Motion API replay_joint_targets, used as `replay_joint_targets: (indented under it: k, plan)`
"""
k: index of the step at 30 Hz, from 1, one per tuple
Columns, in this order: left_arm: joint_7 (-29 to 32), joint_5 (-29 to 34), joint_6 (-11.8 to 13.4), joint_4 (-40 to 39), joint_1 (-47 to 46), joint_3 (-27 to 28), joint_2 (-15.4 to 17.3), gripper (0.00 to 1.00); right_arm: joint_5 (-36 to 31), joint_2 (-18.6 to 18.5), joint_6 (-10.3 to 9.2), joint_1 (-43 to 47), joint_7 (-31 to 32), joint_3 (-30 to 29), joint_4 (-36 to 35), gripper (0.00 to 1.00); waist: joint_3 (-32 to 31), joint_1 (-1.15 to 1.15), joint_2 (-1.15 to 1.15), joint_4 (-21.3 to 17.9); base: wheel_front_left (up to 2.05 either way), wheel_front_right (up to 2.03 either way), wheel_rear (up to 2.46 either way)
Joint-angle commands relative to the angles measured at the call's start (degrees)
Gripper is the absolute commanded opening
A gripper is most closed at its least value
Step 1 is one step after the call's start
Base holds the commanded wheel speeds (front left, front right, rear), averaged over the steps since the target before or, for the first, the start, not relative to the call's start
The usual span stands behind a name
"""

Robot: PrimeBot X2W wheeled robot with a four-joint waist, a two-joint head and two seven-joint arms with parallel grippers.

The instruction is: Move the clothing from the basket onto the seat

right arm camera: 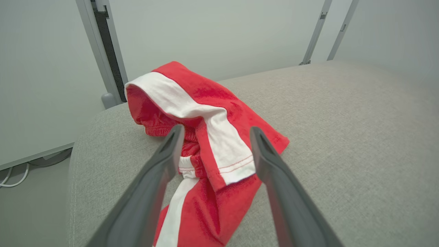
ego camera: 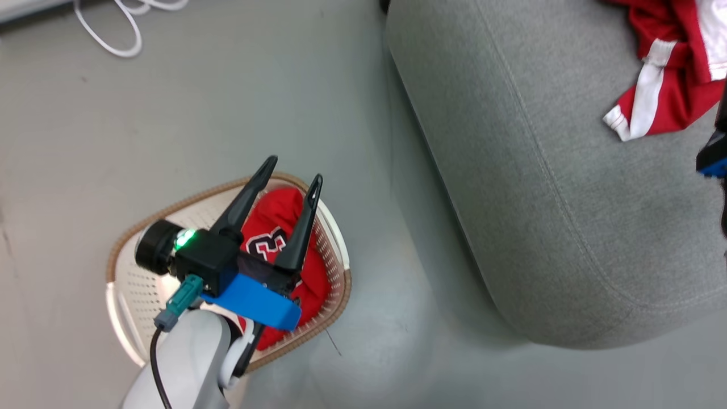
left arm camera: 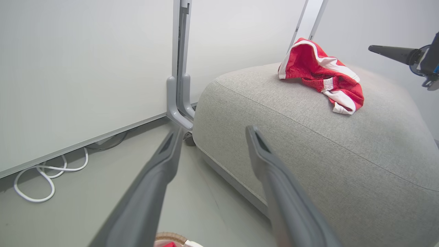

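Jersey [ego camera: 278, 227] lies in basket [ego camera: 170, 207], left gripper [ego camera: 295, 169] fingers spread above it. Right gripper [right arm camera: 216, 132] fingers spread over shorts [right arm camera: 212, 137] on seat [ego camera: 539, 199]. Lower left straight down, pinch a thick fold.

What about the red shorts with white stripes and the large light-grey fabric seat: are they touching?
Touching. The right wrist view shows the shorts lying crumpled on the seat, with no gap under them.
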Motion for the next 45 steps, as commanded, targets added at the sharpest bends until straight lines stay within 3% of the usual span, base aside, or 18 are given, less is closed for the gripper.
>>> replay_joint_targets:
  k: [1,6,14,21,28,45]
  plan:
    - [-0.24,-0.18,-0.19,0.57,1.66,0.89,-0.92,1.00,0.36,-0.67,0.01,3.31,-0.28,0.62,-1.10,1.00,-5.89,0.00,0.00,2.50,0.00,0.00,0.00]
    - [-0.27,-0.24,-0.39,2.57,5.93,3.76,-3.59,1.00,-0.35,-0.94,0.01,10.85,-0.27,1.81,-5.42,1.00,-12.17,0.00,0.00,4.31,0.00,0.00,0.00]
    - [-0.27,-1.20,-0.53,5.45,11.33,9.00,-6.80,1.00,-2.22,1.89,0.01,23.21,0.19,1.89,-16.00,1.00,-19.82,0.00,0.00,7.49,0.00,0.00,0.00]
    - [-0.26,-1.74,-0.39,8.57,13.49,12.42,-7.77,1.00,-4.59,6.99,0.01,32.49,3.10,0.17,-28.37,1.00,-23.78,0.00,0.00,11.04,0.00,0.00,0.00]
    - [-0.23,-0.95,-0.40,10.00,14.71,15.61,-8.00,1.00,-5.78,10.64,0.01,39.77,6.77,2.31,-37.23,1.00,-26.24,0.00,0.00,14.97,0.00,0.00,0.00]
    - [-0.22,0.67,-0.41,12.60,16.59,19.36,-8.23,1.00,-3.89,13.90,0.01,47.01,7.33,9.26,-38.96,1.00,-28.47,0.00,0.00,20.67,0.00,0.00,0.00]
